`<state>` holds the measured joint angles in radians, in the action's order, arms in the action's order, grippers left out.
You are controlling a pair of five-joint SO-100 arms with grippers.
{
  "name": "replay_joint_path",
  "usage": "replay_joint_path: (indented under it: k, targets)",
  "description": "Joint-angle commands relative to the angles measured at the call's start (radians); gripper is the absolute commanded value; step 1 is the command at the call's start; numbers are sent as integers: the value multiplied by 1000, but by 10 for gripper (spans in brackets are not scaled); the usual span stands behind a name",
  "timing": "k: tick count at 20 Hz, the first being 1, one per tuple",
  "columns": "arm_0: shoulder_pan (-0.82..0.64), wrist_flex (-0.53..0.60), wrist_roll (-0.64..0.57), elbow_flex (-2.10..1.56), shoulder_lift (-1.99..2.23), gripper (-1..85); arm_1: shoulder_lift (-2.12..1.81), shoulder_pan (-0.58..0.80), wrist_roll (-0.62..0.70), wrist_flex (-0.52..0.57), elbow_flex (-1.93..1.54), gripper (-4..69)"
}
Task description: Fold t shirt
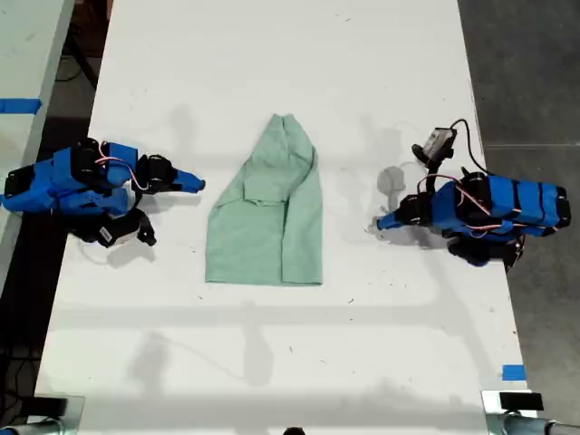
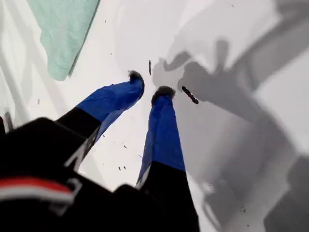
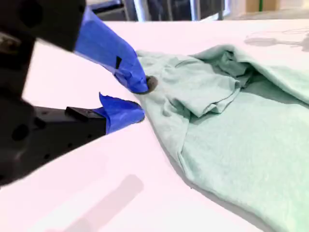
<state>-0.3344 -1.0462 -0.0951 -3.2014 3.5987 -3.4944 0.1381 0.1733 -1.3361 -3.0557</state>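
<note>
The pale mint-green t shirt (image 1: 268,227) lies flat in the middle of the white table (image 1: 290,362), tapered end toward the far side, with one sleeve folded over its body. My first gripper (image 1: 381,222) is at the exterior view's right, a short way off the shirt's edge. In its wrist view, my first gripper (image 2: 149,84) is slightly open over bare table, with a shirt (image 2: 63,34) corner beyond. My second gripper (image 1: 195,184) sits at the exterior view's left, close to the shirt. My second gripper (image 3: 141,100) is slightly open and holds nothing, right at the shirt's (image 3: 231,135) rumpled edge.
Both blue arms reach in over the table's side edges in the exterior view. Blue tape (image 1: 514,372) marks the near right corner in the exterior view. Dark floor (image 1: 535,72) lies beyond the right edge. A small camera on a cable (image 1: 439,140) sticks up by the first arm.
</note>
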Motion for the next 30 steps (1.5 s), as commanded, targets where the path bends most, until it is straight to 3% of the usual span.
replay_joint_path:
  k: [1, 30]
  targets:
    - [-40, -5, 44, -8, 6, 69, -14, 8, -3, -2, -49, 72]
    - [-58, 0, 18, -21, 6, 109, -14, 8, -3, -2, -49, 79]
